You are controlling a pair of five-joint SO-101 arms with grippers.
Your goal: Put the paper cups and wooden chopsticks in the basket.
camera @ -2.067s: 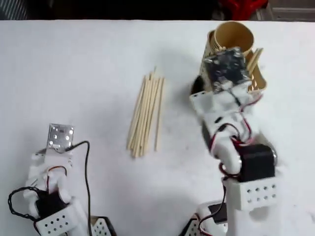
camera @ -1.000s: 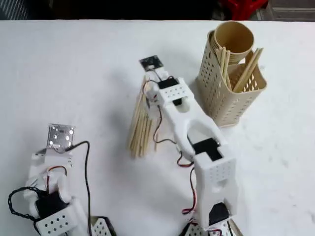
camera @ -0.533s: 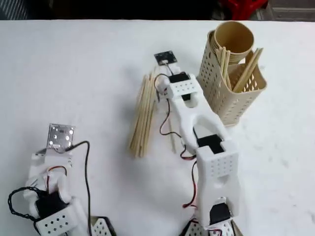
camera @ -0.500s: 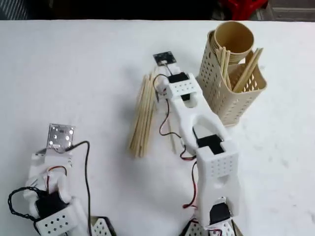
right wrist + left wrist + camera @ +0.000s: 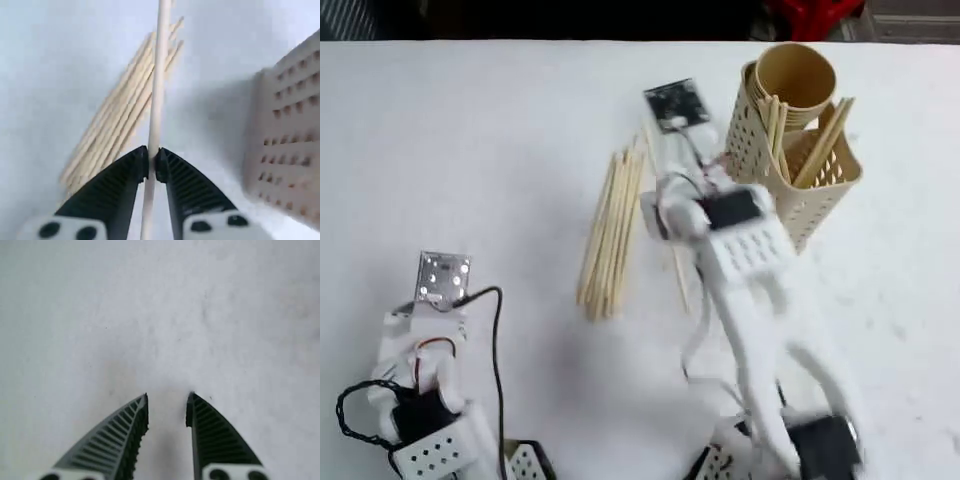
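A bundle of wooden chopsticks (image 5: pixel 612 232) (image 5: pixel 117 117) lies on the white table (image 5: pixel 470 150) left of centre. My right gripper (image 5: pixel 152 162) is shut on a single chopstick (image 5: pixel 159 75), held above the table between the bundle and the basket (image 5: pixel 788 180) (image 5: pixel 285 145). In the high view that arm (image 5: pixel 740 250) stands just left of the basket, with the held chopstick (image 5: pixel 676 272) poking out below it. The basket holds a stack of paper cups (image 5: pixel 794 78) and several chopsticks (image 5: pixel 820 135). My left gripper (image 5: pixel 167 410) is open over bare table at the near left, its arm (image 5: pixel 430 330) folded back.
The beige perforated basket stands at the far right near the table's back edge. A dark strip (image 5: pixel 570 18) runs behind the table. Bare table lies to the far left and in the middle front.
The right arm went from the basket to the bundle, shut on one chopstick and has now lifted it up and toward the basket. The left arm has not moved.
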